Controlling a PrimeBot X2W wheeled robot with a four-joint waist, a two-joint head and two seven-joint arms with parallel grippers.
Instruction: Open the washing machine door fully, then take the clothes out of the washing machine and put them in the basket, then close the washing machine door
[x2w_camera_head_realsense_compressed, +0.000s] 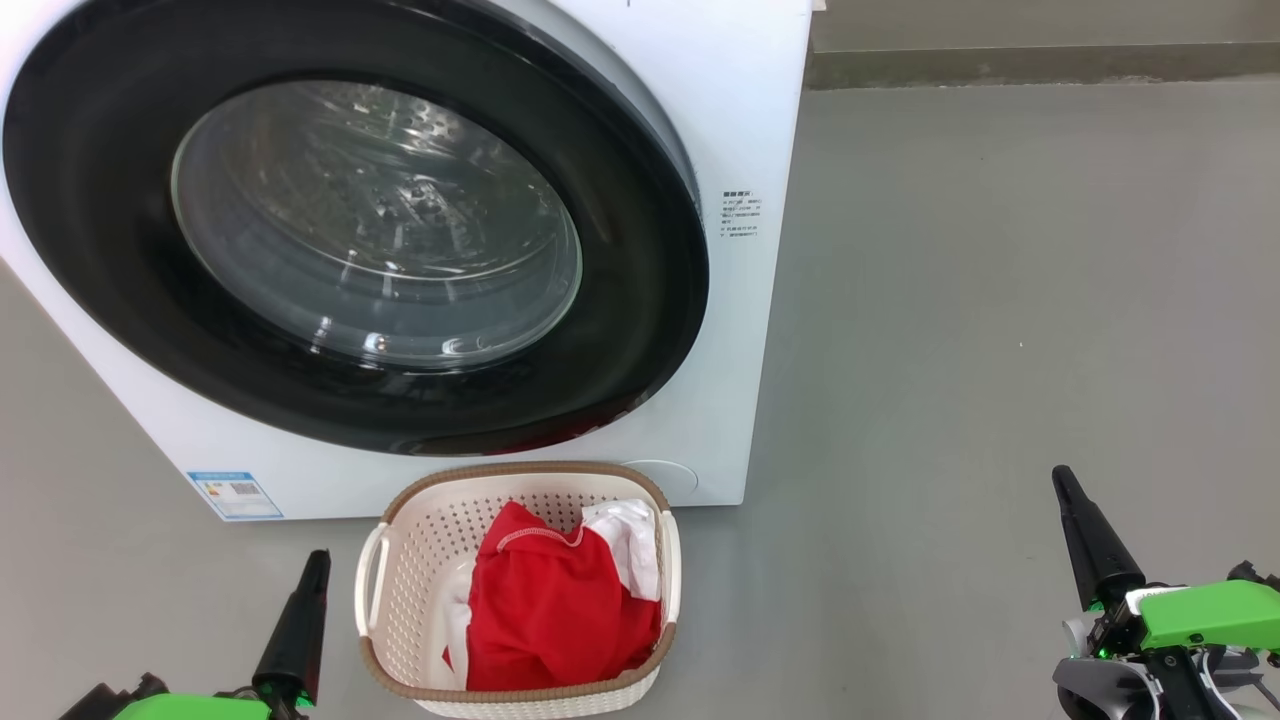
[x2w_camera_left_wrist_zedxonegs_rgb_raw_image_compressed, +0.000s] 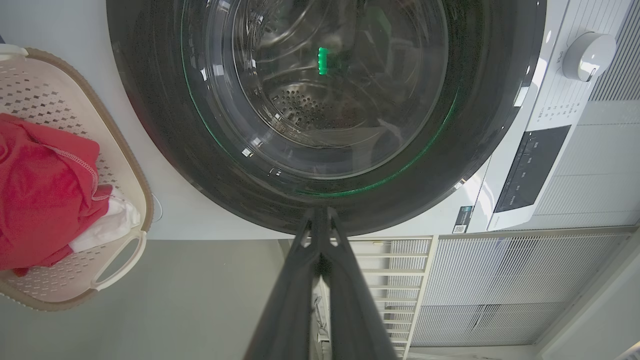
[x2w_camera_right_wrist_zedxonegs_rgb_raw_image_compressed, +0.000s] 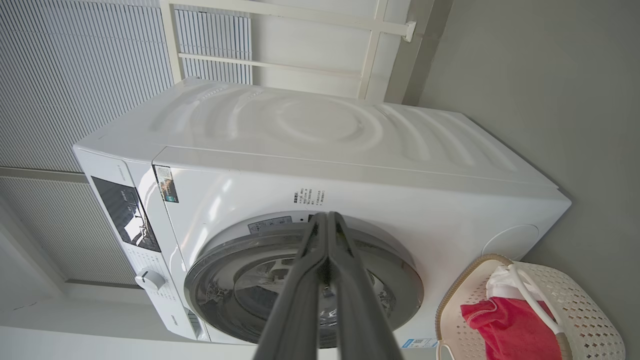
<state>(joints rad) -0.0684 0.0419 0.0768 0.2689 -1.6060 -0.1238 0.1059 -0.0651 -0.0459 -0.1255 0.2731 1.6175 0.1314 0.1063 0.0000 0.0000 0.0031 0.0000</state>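
Observation:
The washing machine (x2w_camera_head_realsense_compressed: 745, 120) (x2w_camera_right_wrist_zedxonegs_rgb_raw_image_compressed: 320, 150) stands in front of me with its door (x2w_camera_head_realsense_compressed: 350, 240) (x2w_camera_left_wrist_zedxonegs_rgb_raw_image_compressed: 320, 110) (x2w_camera_right_wrist_zedxonegs_rgb_raw_image_compressed: 300, 285) closed flat against the front; through the glass I see bare steel drum. The basket (x2w_camera_head_realsense_compressed: 400, 590) (x2w_camera_left_wrist_zedxonegs_rgb_raw_image_compressed: 75, 115) (x2w_camera_right_wrist_zedxonegs_rgb_raw_image_compressed: 575, 305) sits on the floor right before the machine, holding the red and white clothes (x2w_camera_head_realsense_compressed: 550, 610) (x2w_camera_left_wrist_zedxonegs_rgb_raw_image_compressed: 40, 190) (x2w_camera_right_wrist_zedxonegs_rgb_raw_image_compressed: 505, 325). My left gripper (x2w_camera_head_realsense_compressed: 318, 556) (x2w_camera_left_wrist_zedxonegs_rgb_raw_image_compressed: 320, 212) is shut and empty, at door height to the basket's left. To the basket's far right my right gripper (x2w_camera_head_realsense_compressed: 1060, 475) (x2w_camera_right_wrist_zedxonegs_rgb_raw_image_compressed: 327, 216) is shut and empty too.
Grey floor (x2w_camera_head_realsense_compressed: 1000, 300) spreads wide to the machine's right, up to a wall base at the back. White slatted panels and a white frame (x2w_camera_right_wrist_zedxonegs_rgb_raw_image_compressed: 270, 55) stand behind the machine. A control panel and knob (x2w_camera_left_wrist_zedxonegs_rgb_raw_image_compressed: 587, 55) sit on its top front.

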